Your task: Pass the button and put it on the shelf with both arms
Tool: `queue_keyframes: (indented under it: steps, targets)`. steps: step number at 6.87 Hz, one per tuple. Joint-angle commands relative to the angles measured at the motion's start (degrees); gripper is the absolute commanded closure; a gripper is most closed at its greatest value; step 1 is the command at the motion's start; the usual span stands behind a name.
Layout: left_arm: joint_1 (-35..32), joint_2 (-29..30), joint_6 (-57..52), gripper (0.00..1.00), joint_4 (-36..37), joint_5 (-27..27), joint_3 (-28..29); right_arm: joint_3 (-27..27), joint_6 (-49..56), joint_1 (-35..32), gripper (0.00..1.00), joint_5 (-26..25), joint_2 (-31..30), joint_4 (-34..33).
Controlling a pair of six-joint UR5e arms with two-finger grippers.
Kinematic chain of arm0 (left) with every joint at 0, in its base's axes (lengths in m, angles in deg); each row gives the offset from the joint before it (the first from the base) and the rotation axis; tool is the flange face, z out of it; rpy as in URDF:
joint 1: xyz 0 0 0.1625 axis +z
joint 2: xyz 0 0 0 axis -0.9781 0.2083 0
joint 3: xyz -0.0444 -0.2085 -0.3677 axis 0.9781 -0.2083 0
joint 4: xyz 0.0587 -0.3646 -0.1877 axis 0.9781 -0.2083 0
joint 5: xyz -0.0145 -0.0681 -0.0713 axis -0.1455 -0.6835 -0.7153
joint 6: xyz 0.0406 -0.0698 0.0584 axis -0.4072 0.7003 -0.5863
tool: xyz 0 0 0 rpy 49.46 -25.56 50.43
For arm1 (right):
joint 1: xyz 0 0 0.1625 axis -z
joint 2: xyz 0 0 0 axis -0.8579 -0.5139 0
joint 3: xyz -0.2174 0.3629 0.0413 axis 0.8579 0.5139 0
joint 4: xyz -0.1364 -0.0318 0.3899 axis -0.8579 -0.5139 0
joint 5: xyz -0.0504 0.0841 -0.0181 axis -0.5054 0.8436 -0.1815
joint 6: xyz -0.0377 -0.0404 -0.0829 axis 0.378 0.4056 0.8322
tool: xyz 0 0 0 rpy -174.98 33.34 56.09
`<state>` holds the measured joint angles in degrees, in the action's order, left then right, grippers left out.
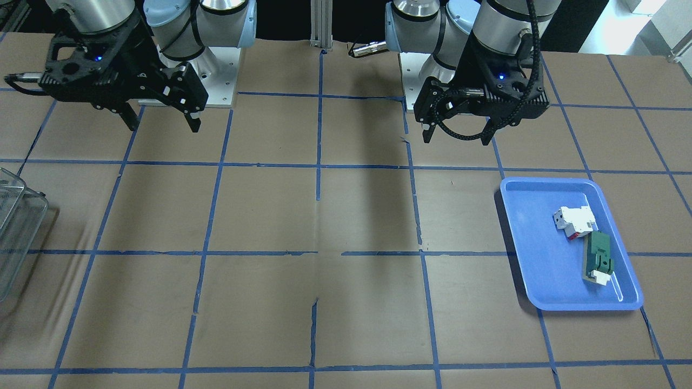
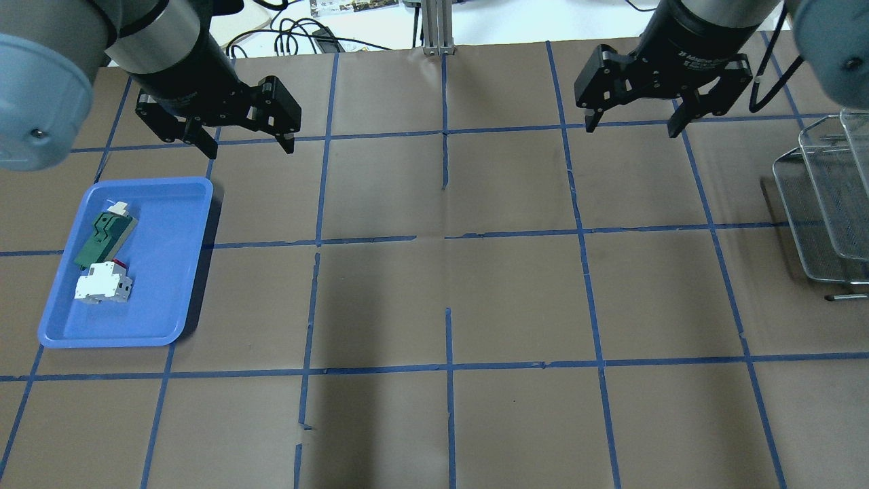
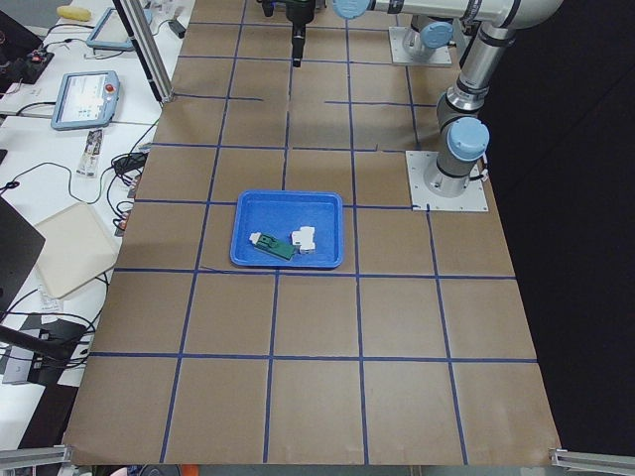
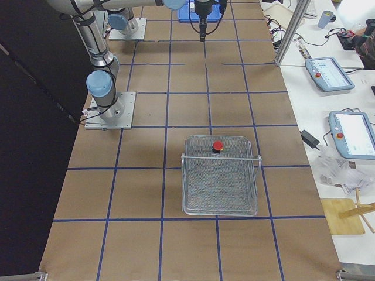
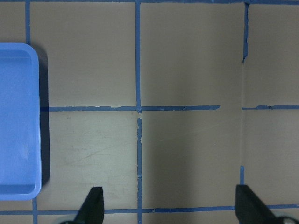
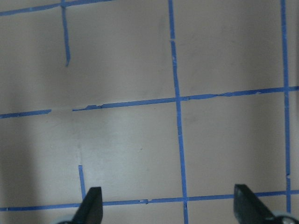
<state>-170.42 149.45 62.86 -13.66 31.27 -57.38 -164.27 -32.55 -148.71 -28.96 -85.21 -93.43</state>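
Note:
The red-capped button (image 4: pixel 217 146) sits on the wire shelf (image 4: pixel 221 198), near its end towards the arms; it shows only in the exterior right view. My left gripper (image 2: pixel 248 149) hangs open and empty above the table beside the blue tray's far corner; it also shows in the front-facing view (image 1: pixel 457 138) and the left wrist view (image 5: pixel 168 198). My right gripper (image 2: pixel 631 129) is open and empty, high above the table and left of the shelf (image 2: pixel 808 224); it also shows in the front-facing view (image 1: pixel 164 128) and the right wrist view (image 6: pixel 166 198).
A blue tray (image 2: pixel 163 272) on my left holds a white block with red tabs (image 2: pixel 102 284) and a green flat part (image 2: pixel 103 234). The brown table is marked with a blue tape grid. The shelf's edge shows at the front-facing view's left edge (image 1: pixel 21 216).

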Motion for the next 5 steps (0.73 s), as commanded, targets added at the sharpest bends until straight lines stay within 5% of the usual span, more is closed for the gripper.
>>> queue_keyframes:
  steps: [1, 5]
  targets:
    - [-0.02, 0.09, -0.04, 0.0, 0.01, 0.03, 0.0, 0.07, -1.16, 1.83, 0.0, -1.82, -0.01, 1.43]
    - [-0.02, 0.18, -0.13, 0.0, 0.8, -0.23, 0.09, -0.19, -0.29, 2.01, 0.0, -1.56, 0.08, 1.53]
